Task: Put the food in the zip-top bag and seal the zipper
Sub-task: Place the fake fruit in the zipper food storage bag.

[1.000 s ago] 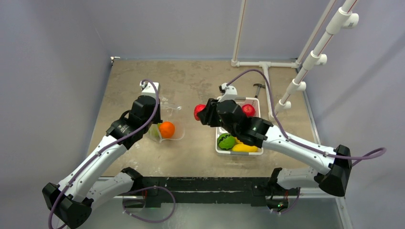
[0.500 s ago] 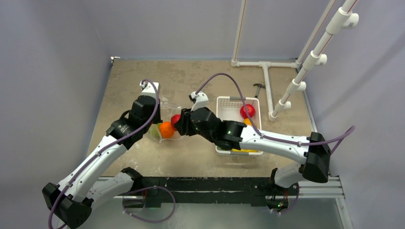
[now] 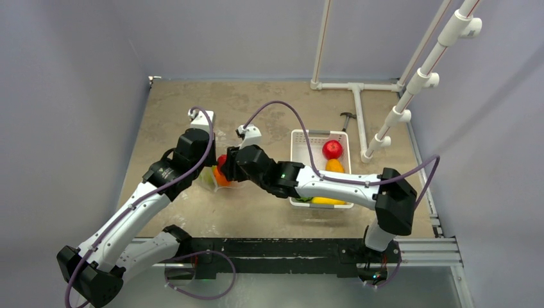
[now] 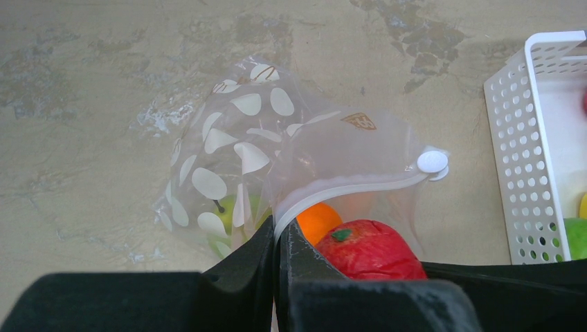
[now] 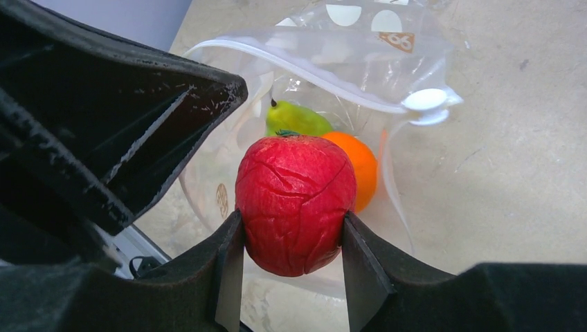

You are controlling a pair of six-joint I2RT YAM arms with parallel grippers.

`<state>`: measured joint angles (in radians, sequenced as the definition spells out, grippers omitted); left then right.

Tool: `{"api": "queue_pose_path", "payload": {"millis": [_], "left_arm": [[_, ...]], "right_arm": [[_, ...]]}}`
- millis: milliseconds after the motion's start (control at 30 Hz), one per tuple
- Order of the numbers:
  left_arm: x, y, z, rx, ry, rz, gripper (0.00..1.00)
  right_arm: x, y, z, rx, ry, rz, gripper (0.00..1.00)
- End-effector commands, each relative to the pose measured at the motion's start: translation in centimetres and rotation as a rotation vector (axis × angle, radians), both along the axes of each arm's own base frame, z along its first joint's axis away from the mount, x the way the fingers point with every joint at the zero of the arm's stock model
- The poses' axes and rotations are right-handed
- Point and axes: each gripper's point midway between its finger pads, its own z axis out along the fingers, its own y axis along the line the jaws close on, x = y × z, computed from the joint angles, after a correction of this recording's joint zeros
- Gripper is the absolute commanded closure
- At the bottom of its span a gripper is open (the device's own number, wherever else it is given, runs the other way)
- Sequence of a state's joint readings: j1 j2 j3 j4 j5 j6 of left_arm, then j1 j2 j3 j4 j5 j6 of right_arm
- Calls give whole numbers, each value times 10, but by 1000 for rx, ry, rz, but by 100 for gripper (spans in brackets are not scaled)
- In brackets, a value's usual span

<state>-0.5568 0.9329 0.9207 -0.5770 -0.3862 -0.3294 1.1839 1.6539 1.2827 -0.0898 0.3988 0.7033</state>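
The left end effector point(image 4: 277, 238) is clenched tight on the rim of the bag point(image 4: 325, 149), right at the zipper point(image 4: 346, 188). I think it lifts that edge so the mouth gapes like a little door.

The right end effector point(image 5: 291, 228) is grasping a red fruit point(image 5: 294, 200) by its two sides. It holds the fruit right at the mouth, ready to go in. An orange fruit point(image 5: 356, 169) and a yellow-green fruit point(image 5: 294, 119) lie inside the bag. The bag lies on the counter point(image 4: 104, 83), near the white basket point(image 4: 526, 159). More fruit waits in the basket.

The mouth is not very wide. The zipper bends around the far side, and the left fingers point(image 4: 259, 252) sit on the near side. The red fruit looks almost as big as the gap, so it may catch the rim. The orange fruit sits just inside the mouth and could block the way.

The two end effectors are very close and could bump. There is bare counter past the bag, away from the basket.
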Motion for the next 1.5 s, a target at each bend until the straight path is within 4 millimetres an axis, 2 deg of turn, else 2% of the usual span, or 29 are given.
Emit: {"api": "queue_pose_path", "payload": {"millis": [0,200,500,600,800,1000,1133,1467], "left_arm": [[4,-5,7,-21,-30,-15,100],[5,-6,6,-20,-26,-20,100],[5,-8,5,-20,-20,-28,100],[5,-8,5,-21,-20,-29,100],[5,-8,4,-19,-19,-27,100],[5,-8,3,-17,-16,-25,100],[5,-7,3,-15,-15,-24,100],[5,-5,3,-10,-16,-14,100]], "right_arm": [[14,23,25,100,-30,-45,100],[31,30,12,108,-23,-149,100],[51,31,-21,106,8,-308,99],[56,30,-25,115,9,-353,86],[62,26,-23,143,7,-413,42],[63,19,-18,160,11,-448,14],[62,15,-11,172,12,-454,12],[46,-8,9,184,30,-418,18]]}}
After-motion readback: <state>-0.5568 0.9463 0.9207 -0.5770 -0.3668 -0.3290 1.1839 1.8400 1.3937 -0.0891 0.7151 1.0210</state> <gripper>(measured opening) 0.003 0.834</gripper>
